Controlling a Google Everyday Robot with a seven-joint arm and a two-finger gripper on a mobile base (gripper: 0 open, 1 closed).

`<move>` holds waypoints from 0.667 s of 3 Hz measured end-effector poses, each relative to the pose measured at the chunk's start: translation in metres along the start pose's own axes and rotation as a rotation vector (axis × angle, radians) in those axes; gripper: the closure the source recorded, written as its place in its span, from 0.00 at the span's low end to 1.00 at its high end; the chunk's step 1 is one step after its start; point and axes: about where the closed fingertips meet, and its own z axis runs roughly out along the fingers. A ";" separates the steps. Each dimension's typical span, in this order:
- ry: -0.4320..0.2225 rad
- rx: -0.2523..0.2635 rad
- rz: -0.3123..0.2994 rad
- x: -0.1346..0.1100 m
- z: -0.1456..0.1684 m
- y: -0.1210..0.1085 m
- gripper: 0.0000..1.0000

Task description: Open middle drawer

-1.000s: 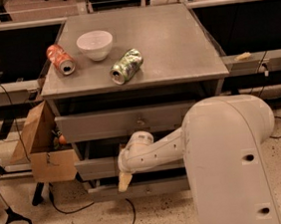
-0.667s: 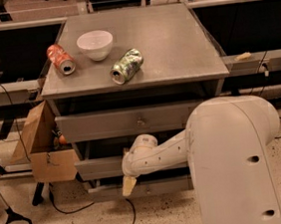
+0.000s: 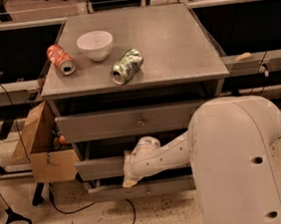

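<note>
We're looking down on the grey cabinet, and the worktop (image 3: 173,45) carries three things, all on its left half. A white bowl (image 3: 95,43) sits upright towards the back-left corner. Just left of it an orange can (image 3: 61,59) lies on its side close to the left edge. A green can (image 3: 126,66) lies on its side too, nearer the front edge, a little right of the bowl and apart from it.

Below the front edge, three drawer fronts stack up. The top drawer (image 3: 102,125), the tallest, shows a small round knob (image 3: 140,120) at its centre. Under it comes the middle drawer (image 3: 99,167). Only its left part shows, because the arm (image 3: 160,154) crosses in front of the rest. The bottom drawer (image 3: 158,187), the slimmest, runs lowest.

The white arm reaches in from the robot's bulky body (image 3: 238,163) at lower right. The gripper (image 3: 129,182) hangs at its end, pointing down, at the lower edge of the middle drawer's front, below the middle of the worktop's front edge. It is about half open; I cannot tell whether it touches the front.

Beyond the left edge, a cardboard box (image 3: 39,144) stands on the floor beside the cabinet, and a black cable (image 3: 65,209) trails nearby.
</note>
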 end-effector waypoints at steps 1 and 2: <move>0.000 0.000 0.000 -0.003 -0.006 -0.005 0.65; 0.000 0.000 0.000 -0.005 -0.009 -0.009 0.89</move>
